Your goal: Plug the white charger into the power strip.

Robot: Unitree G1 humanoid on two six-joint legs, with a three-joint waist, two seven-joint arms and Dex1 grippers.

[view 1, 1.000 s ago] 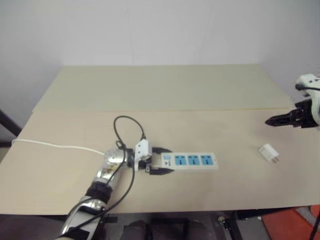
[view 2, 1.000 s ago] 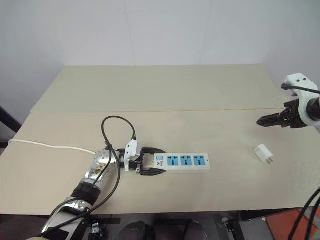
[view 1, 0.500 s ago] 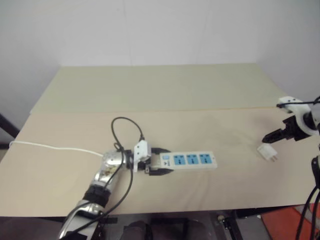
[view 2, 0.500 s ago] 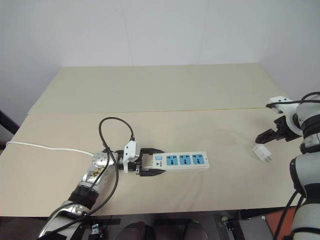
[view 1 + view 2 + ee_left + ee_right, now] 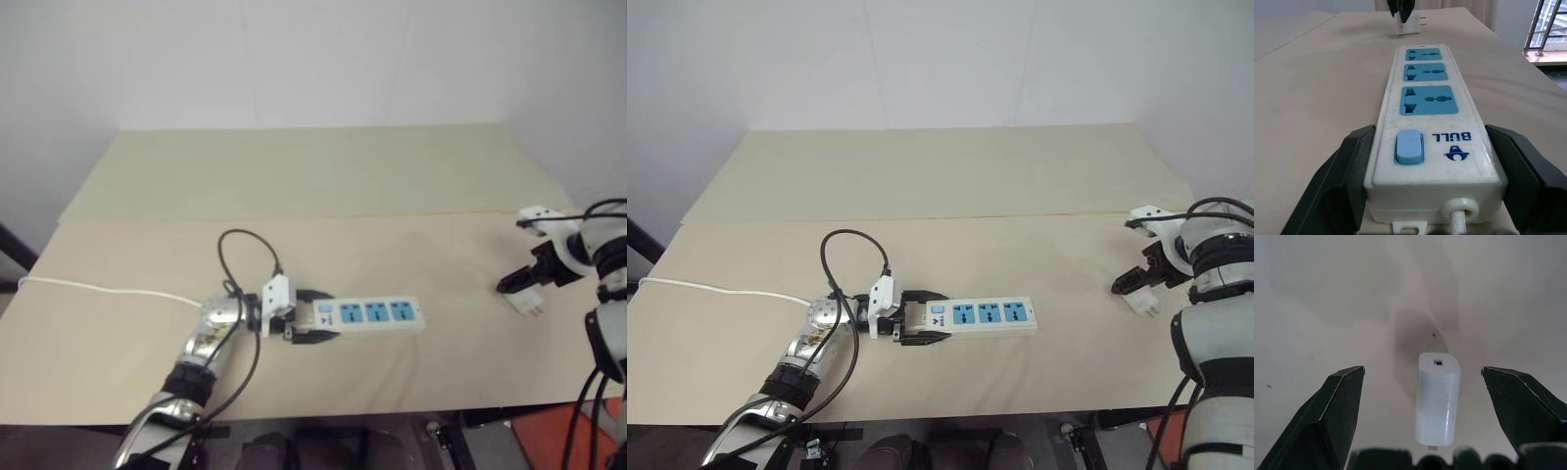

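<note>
The power strip (image 5: 367,314) lies flat near the table's front middle, its three blue sockets facing up. My left gripper (image 5: 328,315) is shut on the strip's switch end, one black finger pressed against each long side, as the left wrist view shows around the strip (image 5: 1435,122). The white charger (image 5: 1143,303) lies on its side near the table's right edge, well apart from the strip. My right gripper (image 5: 1421,371) hangs open just above the charger (image 5: 1437,399), pointing steeply down, one finger on each side with a gap to the block.
A thin white cord (image 5: 98,287) runs from the strip's end off the table's left edge. A black cable (image 5: 245,255) loops above my left wrist. The table's right edge (image 5: 563,196) lies close to the charger.
My right gripper has come down and in toward the charger, tilting to point steeply downward over it. The left gripper, the strip and the charger have stayed put.
</note>
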